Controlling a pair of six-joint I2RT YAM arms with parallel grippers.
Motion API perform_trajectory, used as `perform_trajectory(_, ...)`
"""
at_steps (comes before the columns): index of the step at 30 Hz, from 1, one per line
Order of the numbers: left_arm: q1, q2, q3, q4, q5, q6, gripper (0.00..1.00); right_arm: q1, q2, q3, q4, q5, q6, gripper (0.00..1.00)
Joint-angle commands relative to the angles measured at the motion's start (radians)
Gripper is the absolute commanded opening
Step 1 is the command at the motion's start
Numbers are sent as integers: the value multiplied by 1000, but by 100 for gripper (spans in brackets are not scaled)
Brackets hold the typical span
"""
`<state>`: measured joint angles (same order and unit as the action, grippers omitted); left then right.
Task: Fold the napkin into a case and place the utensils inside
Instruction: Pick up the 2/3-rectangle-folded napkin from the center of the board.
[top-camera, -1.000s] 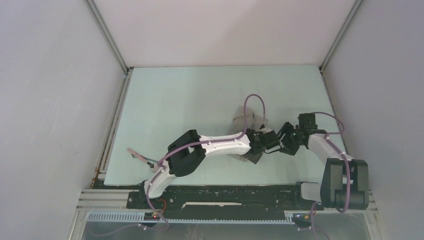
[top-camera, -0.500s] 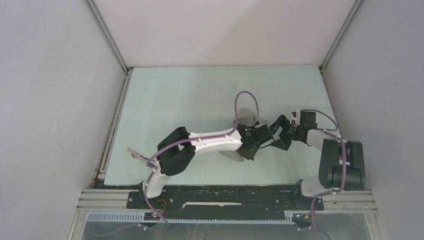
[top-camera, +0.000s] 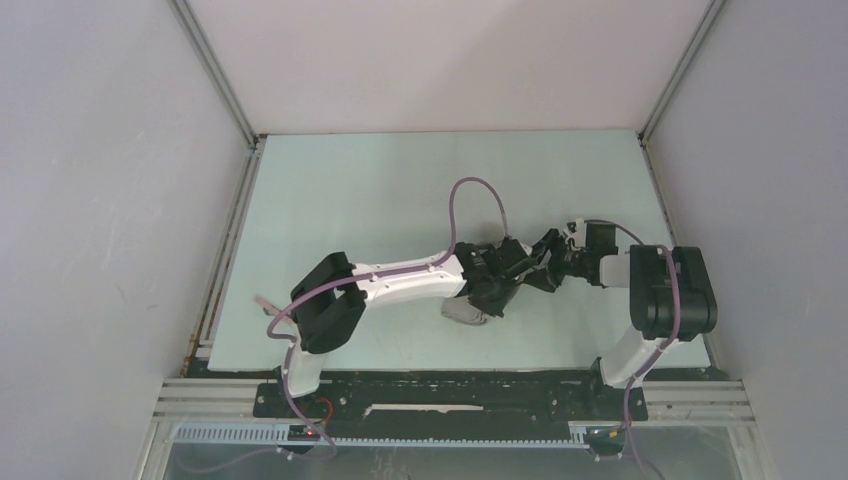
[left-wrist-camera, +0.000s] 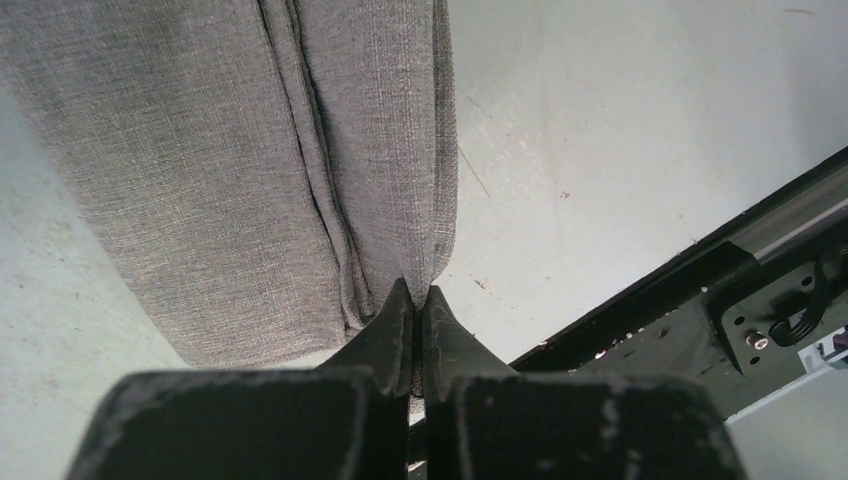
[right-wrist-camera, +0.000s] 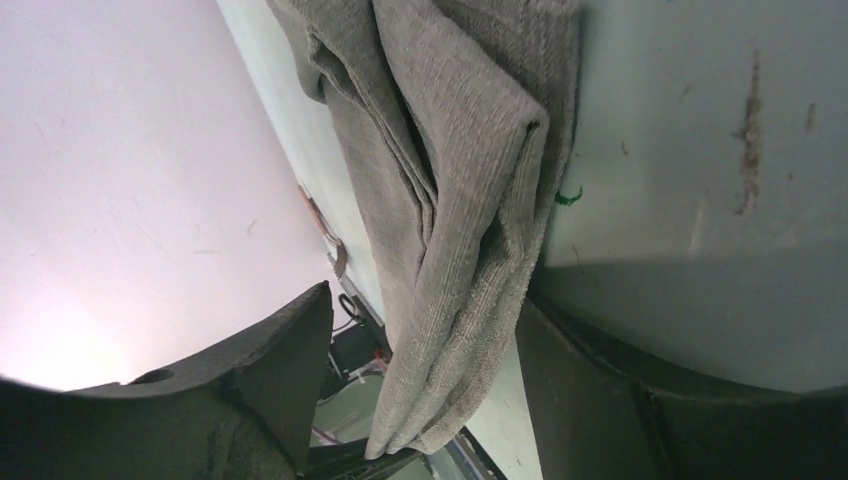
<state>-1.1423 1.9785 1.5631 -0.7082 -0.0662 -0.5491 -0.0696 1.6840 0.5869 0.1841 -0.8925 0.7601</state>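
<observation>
Pinches napkin (left-wrist-camera: 250, 170) edge tight in left gripper (left-wrist-camera: 420, 297); holds right gripper (right-wrist-camera: 425, 300) wide open around folds, reaching from 3 o'clock.

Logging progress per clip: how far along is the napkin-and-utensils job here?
Done: the napkin is folded into several layers. In hand: the left gripper pinches its edge; the right gripper straddles the folds, jaws apart. Left: the utensils lie near the left edge of the table, not yet inside.
</observation>
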Motion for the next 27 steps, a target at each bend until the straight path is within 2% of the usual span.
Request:
perform_trajectory(1, 7, -61, -12, 39, 43, -9, 0, -9, 42, -8, 120, 0, 55, 69)
perform_trajectory(7, 14, -70, -41, 83, 100, -16, 0, -12, 38, -9, 150, 26, 50, 55)
perform_trajectory(11, 22, -75, -65, 133, 153, -31, 0, -16, 47, -4, 187, 18, 62, 37)
perform_trajectory(13, 25, -80, -81, 163, 183, -39, 0, -18, 35, 13, 136, 41, 27, 31)
perform_trajectory(16, 32, -81, -98, 205, 220, -54, 0, -19, 21, 40, 82, 56, -11, 28)
perform_trajectory(19, 35, -74, -97, 217, 237, -58, 0, -23, 28, 72, 26, 72, -44, 38)
perform_trajectory(22, 35, -77, -100, 224, 245, -62, 0, -38, 35, 85, 15, 76, -52, 40)
perform_trajectory(24, 34, -85, -108, 232, 246, -65, 0, -42, 34, 91, 12, 73, -56, 36)
perform_trajectory(27, 35, -94, -128, 263, 253, -71, 0, -32, 20, 101, -9, 76, -68, 18)
